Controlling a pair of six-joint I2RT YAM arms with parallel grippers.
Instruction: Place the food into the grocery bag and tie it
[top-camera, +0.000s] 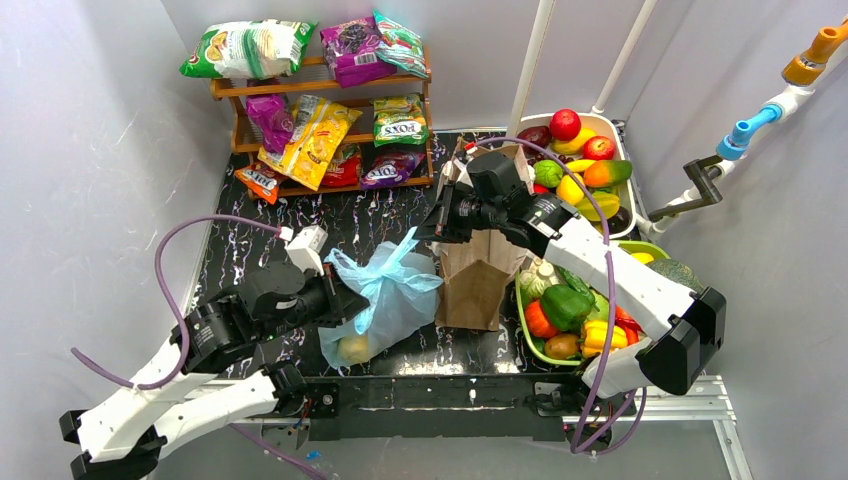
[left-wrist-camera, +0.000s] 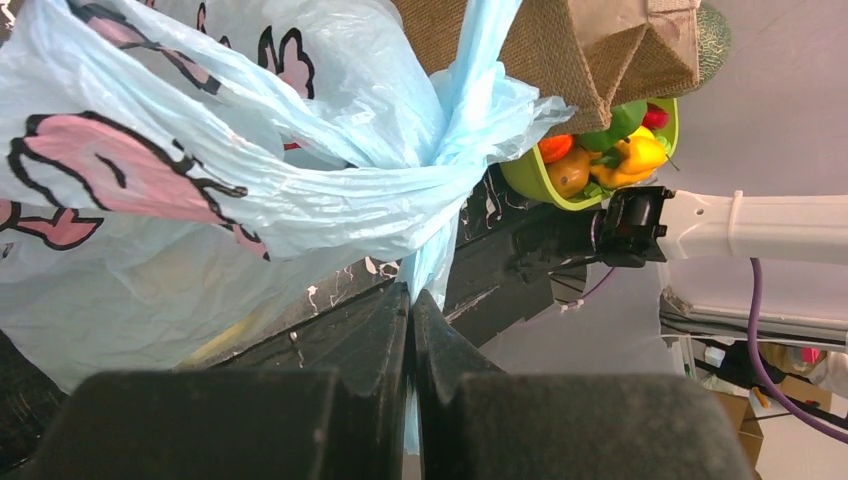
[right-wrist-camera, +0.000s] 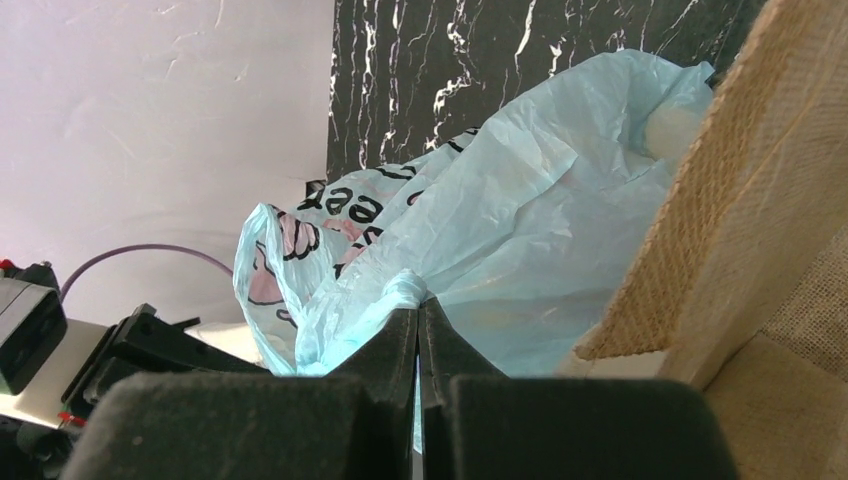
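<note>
The light-blue grocery bag, with yellow food inside, lay on the black table beside a paper bag. The left gripper and the right gripper each pinched a handle tight.

Can't tell what's in the grocery bag beyond one yellowish lump of food fogged by plastic, its pink print runs off the left wrist view, the strips pinched by the left end effector and right end effector vanish between their fingers, and the brown paper bag is cropped too.
</note>
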